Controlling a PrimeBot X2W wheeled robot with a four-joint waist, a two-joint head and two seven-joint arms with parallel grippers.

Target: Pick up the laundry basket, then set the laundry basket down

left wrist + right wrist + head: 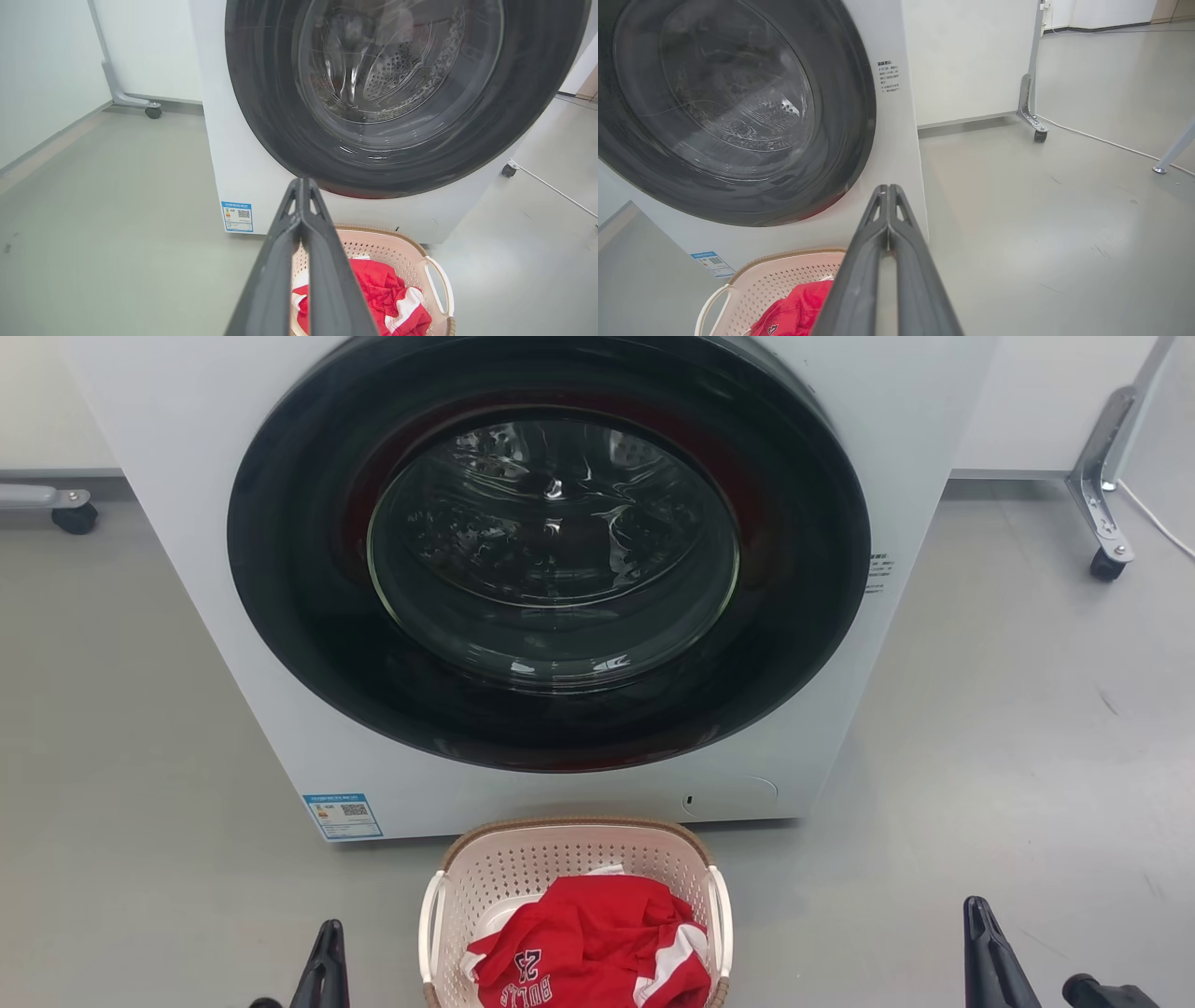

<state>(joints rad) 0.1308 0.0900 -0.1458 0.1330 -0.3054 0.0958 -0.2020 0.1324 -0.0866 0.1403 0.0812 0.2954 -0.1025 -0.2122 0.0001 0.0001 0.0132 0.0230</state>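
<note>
The laundry basket (523,863) stands on the floor just in front of the washer, cream-white and perforated, with a brown rim and white side handles. A red jersey (597,943) lies crumpled inside it. My left gripper (327,933) hangs to the basket's left, apart from it, fingers pressed together with nothing between them. My right gripper (978,915) is well off to the basket's right, also shut and empty. In the left wrist view the shut left gripper (302,184) partly covers the basket (402,254). The right wrist view has the right gripper (888,191) to the right of the basket (784,275).
A white front-loading washer (233,616) with a closed dark round door (551,560) rises right behind the basket. Metal stand legs on castors sit at the far left (75,515) and far right (1106,560). A white cable (1158,523) runs along the grey floor at the right.
</note>
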